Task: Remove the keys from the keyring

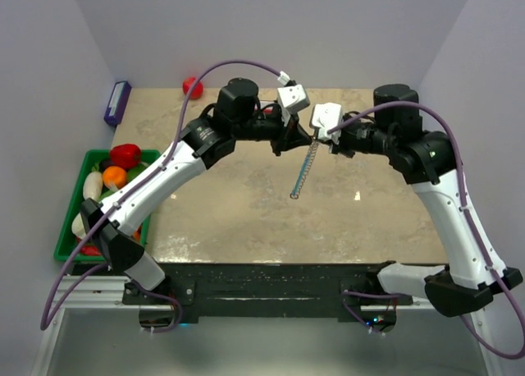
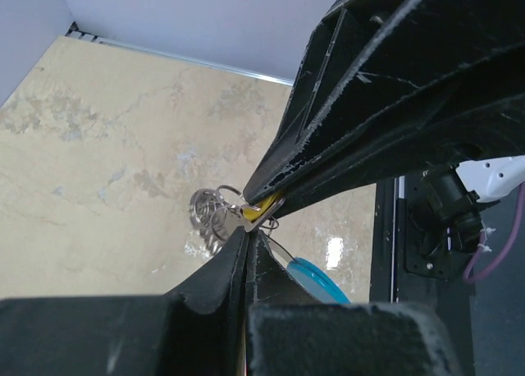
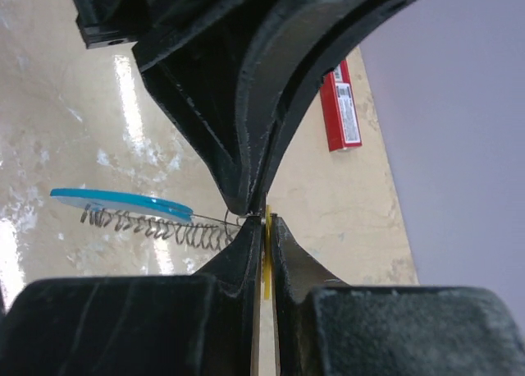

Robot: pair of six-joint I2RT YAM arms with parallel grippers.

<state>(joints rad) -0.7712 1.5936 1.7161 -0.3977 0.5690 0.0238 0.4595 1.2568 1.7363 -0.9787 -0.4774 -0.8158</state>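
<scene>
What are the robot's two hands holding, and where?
The right hand pinches the yellow key; the left hand pinches the keyring at its top end, coil dangling.

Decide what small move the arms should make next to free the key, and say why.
Probably ease the right claw slowly away from the left claw. The right pinches the yellow key, the left seems to pinch the keyring, tips nearly touching, so parting them should draw the key off.

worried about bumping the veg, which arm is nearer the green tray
Left. The left arm runs along the green tray's right edge; the right arm stands across the table.
</scene>
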